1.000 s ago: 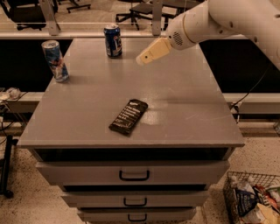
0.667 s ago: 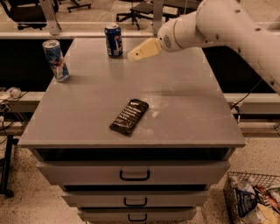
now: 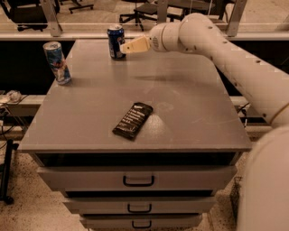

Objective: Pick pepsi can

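Observation:
The pepsi can (image 3: pixel 115 42), dark blue with a white-and-red logo and a silver top, stands upright near the far edge of the grey cabinet top (image 3: pixel 189 103). My gripper (image 3: pixel 124 48) reaches in from the right on the white arm. Its cream fingertip sits just to the right of the can, at about mid-height of the can, very close to it or touching it.
A taller, slim light blue-and-silver can (image 3: pixel 57 62) stands near the left edge. A dark snack packet (image 3: pixel 132 120) lies flat near the front middle. Drawers (image 3: pixel 138 180) are below the top. Office chairs (image 3: pixel 142 11) stand behind the cabinet.
The gripper has moved left across the far part of the cabinet top, from well right of the pepsi can to right beside it. The cans and packet have not moved.

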Robot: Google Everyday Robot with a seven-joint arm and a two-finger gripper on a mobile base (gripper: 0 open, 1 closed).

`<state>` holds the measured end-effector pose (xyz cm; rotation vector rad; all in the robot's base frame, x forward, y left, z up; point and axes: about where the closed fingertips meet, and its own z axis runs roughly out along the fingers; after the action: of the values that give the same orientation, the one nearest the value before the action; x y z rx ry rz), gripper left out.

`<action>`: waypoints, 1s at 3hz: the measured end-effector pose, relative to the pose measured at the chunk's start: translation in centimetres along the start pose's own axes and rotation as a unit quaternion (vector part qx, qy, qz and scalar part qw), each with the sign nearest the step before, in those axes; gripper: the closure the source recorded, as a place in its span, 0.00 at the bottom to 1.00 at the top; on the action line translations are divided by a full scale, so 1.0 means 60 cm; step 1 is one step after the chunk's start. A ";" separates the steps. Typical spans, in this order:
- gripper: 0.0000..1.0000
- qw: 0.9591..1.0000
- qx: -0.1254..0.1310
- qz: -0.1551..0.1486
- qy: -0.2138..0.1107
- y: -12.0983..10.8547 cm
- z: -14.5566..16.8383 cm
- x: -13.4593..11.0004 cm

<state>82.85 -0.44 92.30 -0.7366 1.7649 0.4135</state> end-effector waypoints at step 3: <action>0.00 0.998 -0.059 0.002 -0.018 0.026 0.155 -0.027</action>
<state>88.84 6.84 90.77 -0.8053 1.7191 0.5339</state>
